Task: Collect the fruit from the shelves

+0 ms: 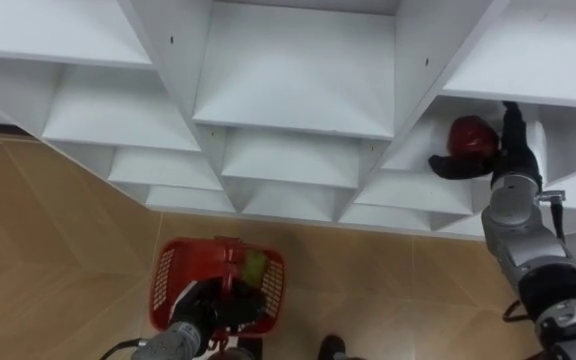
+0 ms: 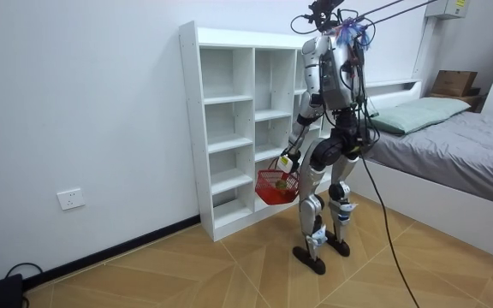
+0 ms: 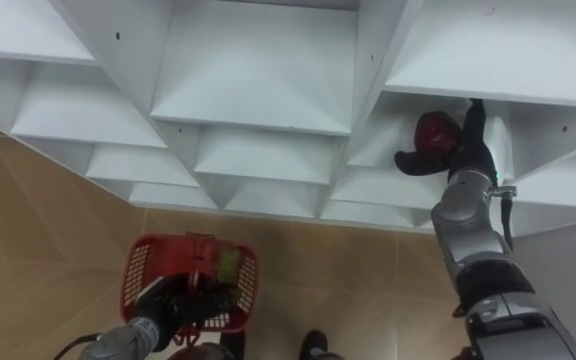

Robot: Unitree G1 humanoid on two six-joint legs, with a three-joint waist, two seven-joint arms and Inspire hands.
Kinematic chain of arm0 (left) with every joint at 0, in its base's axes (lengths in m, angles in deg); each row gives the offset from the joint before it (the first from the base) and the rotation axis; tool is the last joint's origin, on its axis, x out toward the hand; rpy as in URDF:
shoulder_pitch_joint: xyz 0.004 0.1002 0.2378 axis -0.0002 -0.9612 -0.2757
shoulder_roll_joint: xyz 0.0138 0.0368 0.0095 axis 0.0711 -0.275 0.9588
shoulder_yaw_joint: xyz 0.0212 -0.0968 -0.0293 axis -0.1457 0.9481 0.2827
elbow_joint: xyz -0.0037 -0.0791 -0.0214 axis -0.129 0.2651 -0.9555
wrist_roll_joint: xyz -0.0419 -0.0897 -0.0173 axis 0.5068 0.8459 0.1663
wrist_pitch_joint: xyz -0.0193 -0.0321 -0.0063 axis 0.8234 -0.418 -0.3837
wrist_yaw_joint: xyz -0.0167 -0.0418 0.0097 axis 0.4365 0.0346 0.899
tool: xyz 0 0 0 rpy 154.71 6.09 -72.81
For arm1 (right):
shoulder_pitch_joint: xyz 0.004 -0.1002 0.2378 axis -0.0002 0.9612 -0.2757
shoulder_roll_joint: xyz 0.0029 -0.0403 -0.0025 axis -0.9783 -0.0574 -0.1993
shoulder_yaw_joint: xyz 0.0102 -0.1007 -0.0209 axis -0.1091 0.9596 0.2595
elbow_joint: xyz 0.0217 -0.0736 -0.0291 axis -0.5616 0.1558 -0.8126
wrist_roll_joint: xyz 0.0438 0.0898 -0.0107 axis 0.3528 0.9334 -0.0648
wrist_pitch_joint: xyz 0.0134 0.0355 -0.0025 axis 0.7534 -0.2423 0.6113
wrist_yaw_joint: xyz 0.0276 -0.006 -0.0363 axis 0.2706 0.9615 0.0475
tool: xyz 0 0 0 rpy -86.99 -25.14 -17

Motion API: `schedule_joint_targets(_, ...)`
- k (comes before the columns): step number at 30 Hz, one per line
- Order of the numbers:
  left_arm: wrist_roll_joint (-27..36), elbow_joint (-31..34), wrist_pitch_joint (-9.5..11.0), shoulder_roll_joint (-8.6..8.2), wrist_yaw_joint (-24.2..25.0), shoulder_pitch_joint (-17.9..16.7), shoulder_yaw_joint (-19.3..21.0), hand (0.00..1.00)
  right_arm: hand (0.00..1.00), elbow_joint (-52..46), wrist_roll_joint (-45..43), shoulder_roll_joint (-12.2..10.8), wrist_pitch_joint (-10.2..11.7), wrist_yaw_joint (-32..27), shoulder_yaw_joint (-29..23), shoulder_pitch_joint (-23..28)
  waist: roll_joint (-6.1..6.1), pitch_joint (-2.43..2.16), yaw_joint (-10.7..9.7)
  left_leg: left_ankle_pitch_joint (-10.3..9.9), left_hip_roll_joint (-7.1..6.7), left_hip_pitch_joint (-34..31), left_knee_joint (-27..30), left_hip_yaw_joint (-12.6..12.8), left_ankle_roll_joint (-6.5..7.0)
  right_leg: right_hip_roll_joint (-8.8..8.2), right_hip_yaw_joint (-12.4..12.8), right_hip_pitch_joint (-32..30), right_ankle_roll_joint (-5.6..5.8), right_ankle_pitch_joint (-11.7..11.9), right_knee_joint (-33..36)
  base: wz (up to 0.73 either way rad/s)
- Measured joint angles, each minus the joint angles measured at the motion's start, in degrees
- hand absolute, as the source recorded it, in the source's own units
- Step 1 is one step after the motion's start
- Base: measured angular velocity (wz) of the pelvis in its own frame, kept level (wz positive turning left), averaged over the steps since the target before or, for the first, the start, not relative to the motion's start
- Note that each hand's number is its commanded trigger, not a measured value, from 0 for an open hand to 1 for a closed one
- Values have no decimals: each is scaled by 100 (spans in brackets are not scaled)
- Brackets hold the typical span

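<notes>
Shelf space in the right column of the white shelving unit holds a dark red round fruit, with the right hand open beside it. Below, the left hand grips the red plastic basket, which carries a green round fruit.

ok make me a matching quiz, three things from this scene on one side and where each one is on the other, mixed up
1 red fruit
2 green fruit
3 red basket

a held by the left hand
b in a closet compartment, right hand open beside it
c lying inside the basket

Pairs: 1-b, 2-c, 3-a
</notes>
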Motion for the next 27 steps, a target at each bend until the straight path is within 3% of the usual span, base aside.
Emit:
schedule_joint_targets(14,-2,-26,-1,0,1,-3,1,100,0,8,-3,2,-23,145,0,0,-4,-6,-6,15,10,5,1,27,18,3,12,-6,2,58,-1,0)
schedule_joint_targets(23,15,-27,-27,11,-14,14,-6,100,2,116,-21,51,-154,389,152,-28,-65,-29,26,29,25,31,11,96,37,9,53,6,6,99,-14,-3)
schedule_joint_targets(26,19,-33,-32,12,-17,20,-14,100,82,120,-33,63,-213,392,272,-31,-67,-28,35,39,24,34,13,95,39,6,51,6,5,100,-4,0)
schedule_joint_targets(27,18,-68,-32,7,-17,39,-24,100,100,139,-84,64,-216,391,285,-32,-66,-28,48,42,24,36,13,94,36,8,52,6,2,102,-5,0)
